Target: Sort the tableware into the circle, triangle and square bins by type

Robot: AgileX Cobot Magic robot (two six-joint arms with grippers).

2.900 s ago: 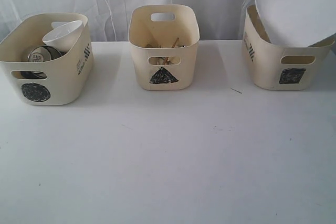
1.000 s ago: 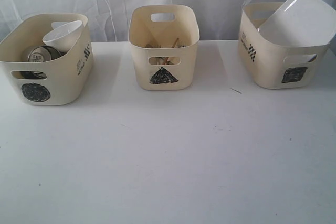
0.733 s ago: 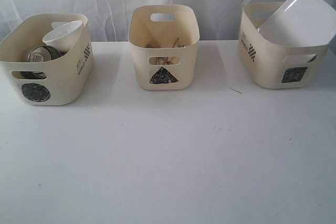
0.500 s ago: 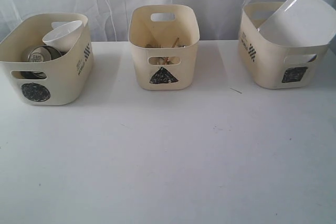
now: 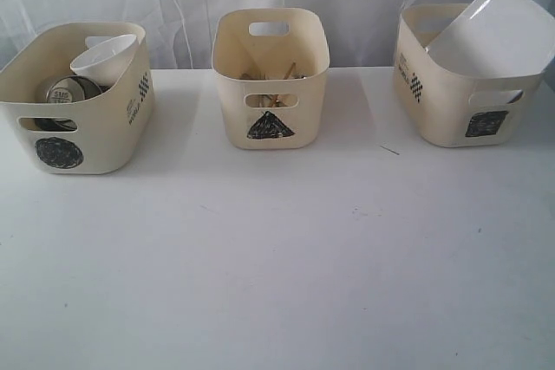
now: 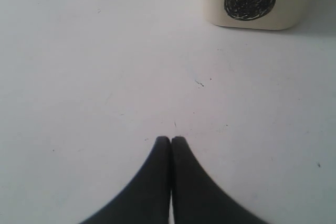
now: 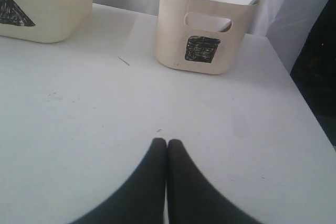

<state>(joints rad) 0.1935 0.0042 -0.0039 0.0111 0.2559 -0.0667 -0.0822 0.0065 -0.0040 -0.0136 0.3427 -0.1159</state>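
Cream tubs, as we saw them: small white bowl (image 5: pixel 104 56) and steel mug (image 5: pixel 63 90) in circle bin (image 5: pixel 95 140), chopsticks (image 5: pixel 285 70) in triangle bin (image 5: pixel 270 49), plate (image 5: pixel 496 30) tilted in square bin (image 5: pixel 438 114). Left gripper (image 6: pixel 170 140) and right gripper (image 7: pixel 167 141) hung over the table (image 5: pixel 277 257), fingers together, empty.

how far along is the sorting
Looks finished. Done: bowl and mug in the circle bin, chopsticks in the triangle bin, plate leaning in the square bin. In hand: nothing; left gripper and right gripper are shut, empty, above the table. Left: no tableware shows on the table.
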